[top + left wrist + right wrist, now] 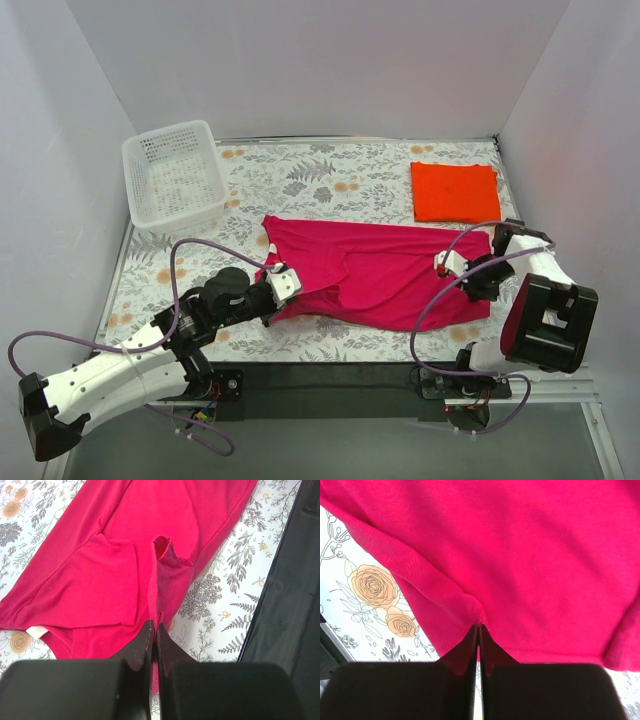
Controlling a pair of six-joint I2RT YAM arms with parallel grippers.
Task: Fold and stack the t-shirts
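The magenta-pink t-shirt point(385, 275) is lying spread across the middle of the floral table point(300, 175), running from centre-left toward the centre-right of the overhead frame. It is wrinkled and only partly folded.

The left hand point(283, 283) is reaching in from the lower left and sitting at the shirt's left edge. In the left wrist view its fingers point(142, 647) are pressing together at bottom centre of the frame, pinching a narrow ridge of pink cloth that is rising from the shirt up to the tips.

The right hand point(445, 264) is coming in from the right side of the frame and meeting the shirt's right edge. In the right wrist view its two fingers point(467, 647) are lying flat against each other. The stitched hem is puckering into a small fold right at their tips, so this hand is clamping the same shirt.

The orange-red t-shirt point(455, 192) is lying folded as a neat rectangle in the upper right of the table, just apart from the pink one. A white perforated basket point(178, 212) is standing at the table's upper left corner, apart from both shirts.
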